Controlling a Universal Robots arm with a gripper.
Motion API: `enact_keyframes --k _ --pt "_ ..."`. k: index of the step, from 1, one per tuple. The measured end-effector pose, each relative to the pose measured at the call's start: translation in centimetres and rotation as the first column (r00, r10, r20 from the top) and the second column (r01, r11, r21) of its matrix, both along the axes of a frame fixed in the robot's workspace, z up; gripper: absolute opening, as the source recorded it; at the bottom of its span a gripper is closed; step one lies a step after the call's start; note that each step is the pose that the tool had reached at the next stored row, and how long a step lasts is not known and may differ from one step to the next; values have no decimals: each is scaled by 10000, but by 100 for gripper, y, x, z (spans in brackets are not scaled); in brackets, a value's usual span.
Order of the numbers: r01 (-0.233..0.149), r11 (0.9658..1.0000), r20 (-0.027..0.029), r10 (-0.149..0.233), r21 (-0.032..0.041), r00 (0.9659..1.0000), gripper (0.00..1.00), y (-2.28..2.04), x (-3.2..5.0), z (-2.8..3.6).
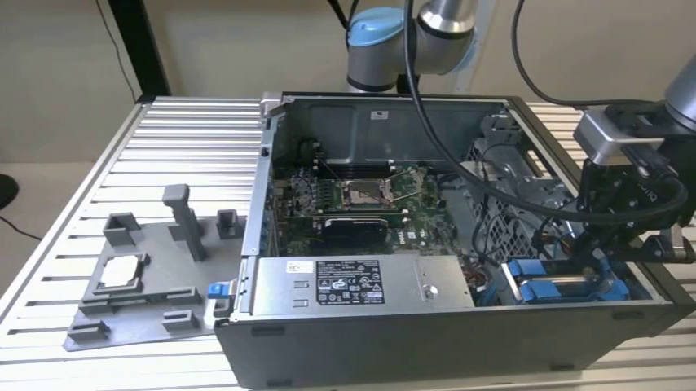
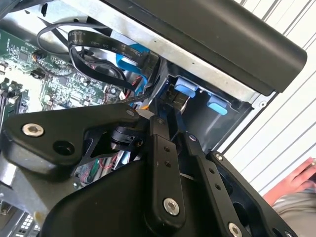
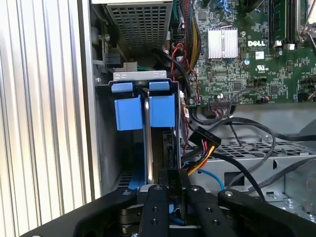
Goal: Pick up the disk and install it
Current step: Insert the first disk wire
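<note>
The disk (image 3: 162,112) stands on edge in the drive bay at the corner of the open computer case (image 1: 435,346), its blue carrier showing at the bay's mouth. The exterior view places the blue carrier (image 1: 574,290) at the case's front right. My gripper (image 3: 173,181) reaches down into this bay, with its fingers drawn close together on the disk's edge. In the second wrist view the fingers (image 2: 159,129) run toward the blue carrier tabs (image 2: 185,90). A second blue piece (image 3: 127,114) sits beside the disk, with a thin metal wall between them.
Bundled cables (image 3: 205,140) and the motherboard (image 1: 359,199) lie close beside the bay. The power supply (image 1: 348,281) fills the case's front left. A grey fixture (image 1: 142,281) holding a small silvery chip stands at the exterior view's left. A person's hand (image 2: 296,178) is outside the case.
</note>
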State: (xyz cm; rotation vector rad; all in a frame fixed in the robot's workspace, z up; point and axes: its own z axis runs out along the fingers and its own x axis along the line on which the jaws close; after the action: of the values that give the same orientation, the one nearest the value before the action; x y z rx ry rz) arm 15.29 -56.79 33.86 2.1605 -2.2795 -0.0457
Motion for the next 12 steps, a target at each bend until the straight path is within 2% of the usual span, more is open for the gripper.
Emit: enact_keyframes --k 12 --pt "-222 9998 0 222 0 9998 0 0 0 12"
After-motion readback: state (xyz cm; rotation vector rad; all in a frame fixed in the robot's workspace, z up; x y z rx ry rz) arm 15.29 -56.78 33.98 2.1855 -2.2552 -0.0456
